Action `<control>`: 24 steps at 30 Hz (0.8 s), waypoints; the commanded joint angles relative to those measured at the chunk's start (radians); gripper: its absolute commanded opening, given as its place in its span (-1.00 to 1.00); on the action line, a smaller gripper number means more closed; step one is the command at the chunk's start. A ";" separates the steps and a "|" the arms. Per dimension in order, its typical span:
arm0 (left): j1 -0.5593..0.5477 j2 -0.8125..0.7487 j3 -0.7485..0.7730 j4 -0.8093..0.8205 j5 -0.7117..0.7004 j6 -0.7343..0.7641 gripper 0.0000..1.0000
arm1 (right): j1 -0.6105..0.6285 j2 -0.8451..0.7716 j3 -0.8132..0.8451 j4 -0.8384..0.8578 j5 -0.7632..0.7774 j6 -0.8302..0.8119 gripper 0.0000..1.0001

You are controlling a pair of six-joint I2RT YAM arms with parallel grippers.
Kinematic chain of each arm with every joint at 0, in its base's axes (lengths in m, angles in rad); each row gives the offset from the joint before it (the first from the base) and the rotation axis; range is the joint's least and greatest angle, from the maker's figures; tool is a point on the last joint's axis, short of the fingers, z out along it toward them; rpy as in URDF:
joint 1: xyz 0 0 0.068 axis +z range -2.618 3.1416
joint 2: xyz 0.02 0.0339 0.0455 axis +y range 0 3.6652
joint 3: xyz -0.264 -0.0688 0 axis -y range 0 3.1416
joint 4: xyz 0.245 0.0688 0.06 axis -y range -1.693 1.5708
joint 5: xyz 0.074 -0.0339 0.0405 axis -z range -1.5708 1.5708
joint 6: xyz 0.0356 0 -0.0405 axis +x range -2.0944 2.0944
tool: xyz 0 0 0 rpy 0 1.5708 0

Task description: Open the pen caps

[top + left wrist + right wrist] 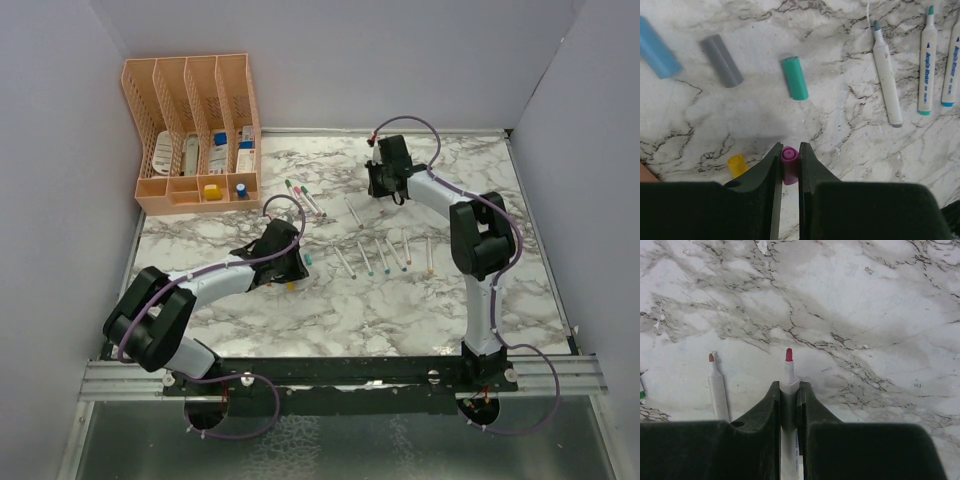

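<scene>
In the overhead view we see the left arm (205, 282) folded low. Its elbow sits near its base and its forearm stretches rightward over the marble table (400, 310) toward the middle. The right arm (482, 240) stands taller, elbow raised, with its forearm angled back and leftward to the far side of the table.

From the left wrist we find the left gripper (789, 150) tipped down at the marble, its fingers pressed in on a magenta cap (789, 156) pinched between the tips. We cannot tell whether that cap touches the table. A yellow cap (736, 165) lies just beside the left finger. A teal cap (794, 77), a grey cap (721, 60) and a blue cap (657, 47) lie loose farther out, apart from one another. Three uncapped pens (886, 75) lie side by side at the right of that view.

From the right wrist we see the right gripper (789, 387) clamped on the barrel of a red-tipped pen (788, 371), its bare tip sticking out past the fingertips. A brown-tipped pen (717, 390), also uncapped, lies on the marble to its left.

Overhead, a row of pens (385, 256) lies between the two arms, and a peach organiser (190, 130) stands at the far left corner.
</scene>
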State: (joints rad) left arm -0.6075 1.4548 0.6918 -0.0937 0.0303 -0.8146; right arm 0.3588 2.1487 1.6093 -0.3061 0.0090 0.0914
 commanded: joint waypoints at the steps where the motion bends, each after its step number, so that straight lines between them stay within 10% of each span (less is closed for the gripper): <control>1: -0.012 -0.017 -0.022 -0.023 -0.035 0.013 -1.00 | 0.000 0.027 -0.002 0.027 -0.041 0.002 -0.98; 24: -0.014 -0.149 0.073 -0.147 -0.021 0.037 0.29 | -0.001 0.002 -0.086 0.023 -0.096 0.023 -0.66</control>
State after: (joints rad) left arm -0.6170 1.3811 0.7048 -0.1986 0.0177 -0.7929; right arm 0.3588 2.1544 1.5375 -0.2848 -0.0685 0.1047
